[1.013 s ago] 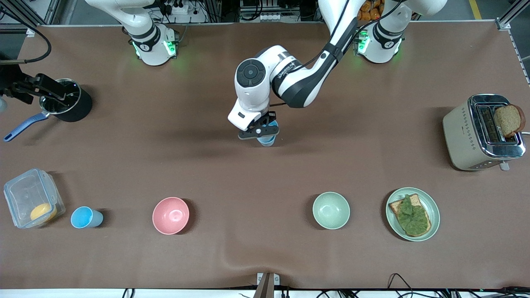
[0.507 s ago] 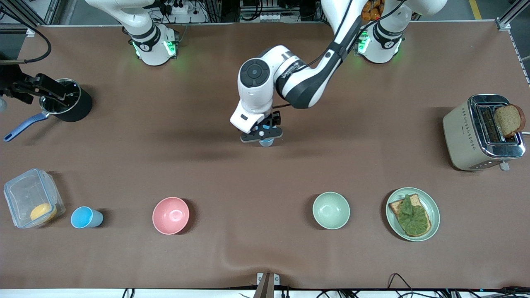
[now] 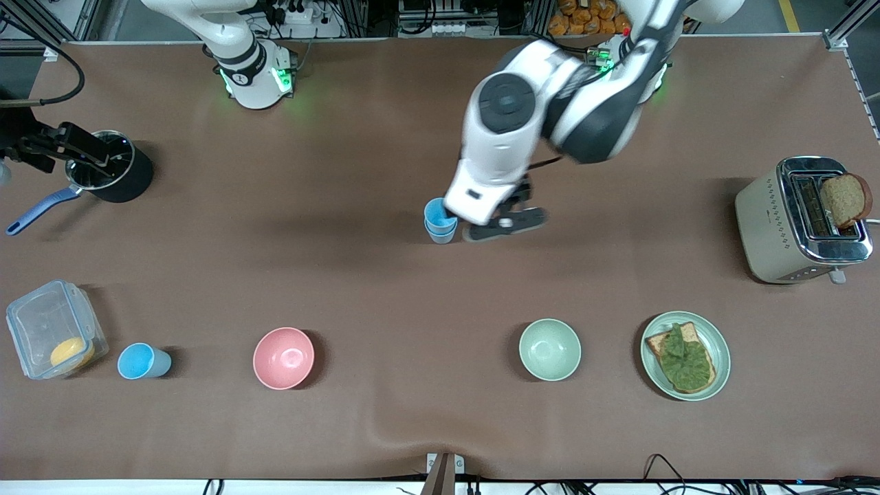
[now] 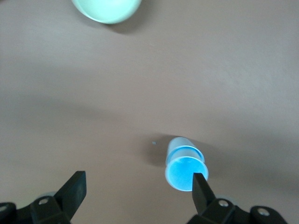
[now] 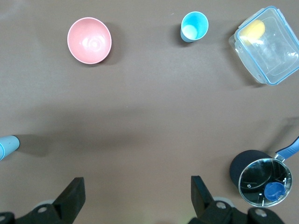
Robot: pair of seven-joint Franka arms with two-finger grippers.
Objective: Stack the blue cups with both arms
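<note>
The blue cups (image 3: 440,220) stand nested, one inside the other, mid-counter (image 3: 344,275), farther from the front camera than the green bowl (image 3: 549,349). The left hand (image 3: 505,225) hangs just beside them, fingers spread, holding nothing. The right hand (image 5: 135,200) waits with fingers spread wide above the counter. A third cup (image 3: 141,361) stands beside the clear box (image 3: 51,330) holding something yellow.

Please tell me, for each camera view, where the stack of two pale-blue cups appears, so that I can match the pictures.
Front view: the stacked cups stand mid-table, beside the open left gripper.
Left wrist view: the stack stands close by, near one finger.
Right wrist view: only a sliver shows at the picture's edge.
Shared landmark: the brown table, in all three views.
</note>
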